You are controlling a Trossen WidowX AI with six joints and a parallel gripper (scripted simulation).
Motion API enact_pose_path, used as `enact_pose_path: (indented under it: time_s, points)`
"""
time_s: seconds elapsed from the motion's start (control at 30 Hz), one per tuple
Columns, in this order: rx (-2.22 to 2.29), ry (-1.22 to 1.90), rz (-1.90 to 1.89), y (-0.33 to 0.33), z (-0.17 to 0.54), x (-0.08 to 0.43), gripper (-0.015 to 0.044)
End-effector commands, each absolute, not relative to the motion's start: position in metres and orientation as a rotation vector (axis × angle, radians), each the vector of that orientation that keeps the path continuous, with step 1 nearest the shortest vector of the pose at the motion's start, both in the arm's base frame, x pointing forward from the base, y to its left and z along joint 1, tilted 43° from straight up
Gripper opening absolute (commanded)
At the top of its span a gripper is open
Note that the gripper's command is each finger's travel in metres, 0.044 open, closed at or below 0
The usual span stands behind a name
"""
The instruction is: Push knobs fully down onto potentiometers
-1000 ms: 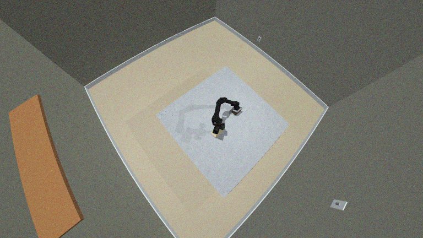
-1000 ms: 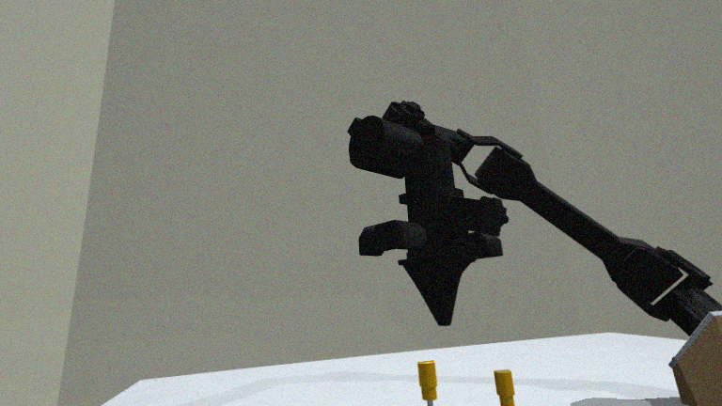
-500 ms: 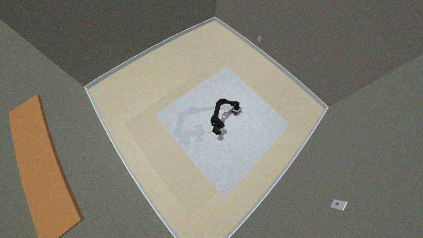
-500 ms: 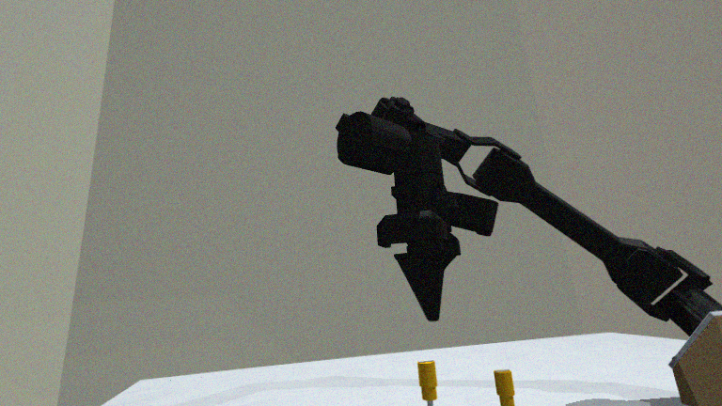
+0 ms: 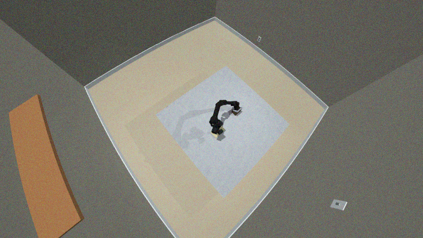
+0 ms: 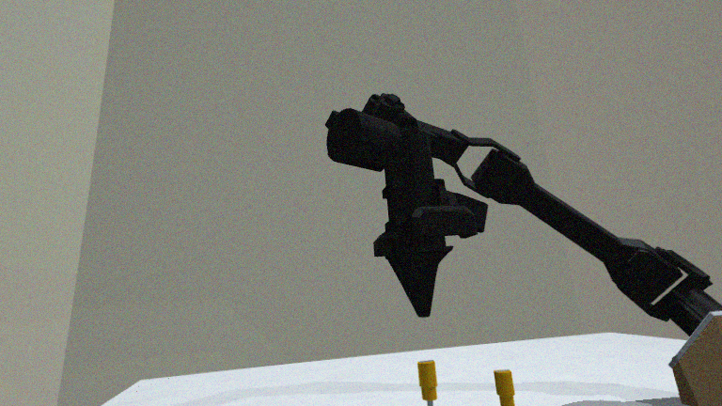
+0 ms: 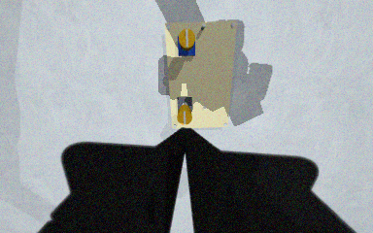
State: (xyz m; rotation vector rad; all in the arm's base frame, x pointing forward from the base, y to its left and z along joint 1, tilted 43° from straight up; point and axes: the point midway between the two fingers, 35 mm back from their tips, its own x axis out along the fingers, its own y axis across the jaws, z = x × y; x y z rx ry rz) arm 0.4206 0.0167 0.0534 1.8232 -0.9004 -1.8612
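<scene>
The circuit board (image 7: pixel 209 73) (image 5: pixel 215 135) lies below the gripper, partly in the arm's shadow. In the wrist view one yellow knob (image 7: pixel 186 39) stands over a blue potentiometer (image 7: pixel 186 52) at the board's far end. The other yellow knob (image 7: pixel 185 116) is by a dark grey potentiometer (image 7: pixel 185 101), just beyond the fingertips. The exterior view shows a left knob (image 6: pixel 427 380) with bare shaft beneath it and a right knob (image 6: pixel 504 386) whose lower end is cut off by the frame. My gripper (image 6: pixel 423 315) (image 7: pixel 186 132) is shut and empty, pointing down above the left knob, not touching it.
The arm's base (image 5: pixel 237 111) stands on the pale table (image 5: pixel 249 147) beyond the board. A brown block (image 6: pixel 702 369) is at the right edge of the exterior view. An orange panel (image 5: pixel 43 166) is far off at the left.
</scene>
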Motion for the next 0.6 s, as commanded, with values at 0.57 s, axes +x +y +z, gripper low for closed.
enact_pose_path:
  time_s: [0.57]
  points:
    - [1.795, -0.846, -1.861, -0.001, 0.036, 0.421, 0.0]
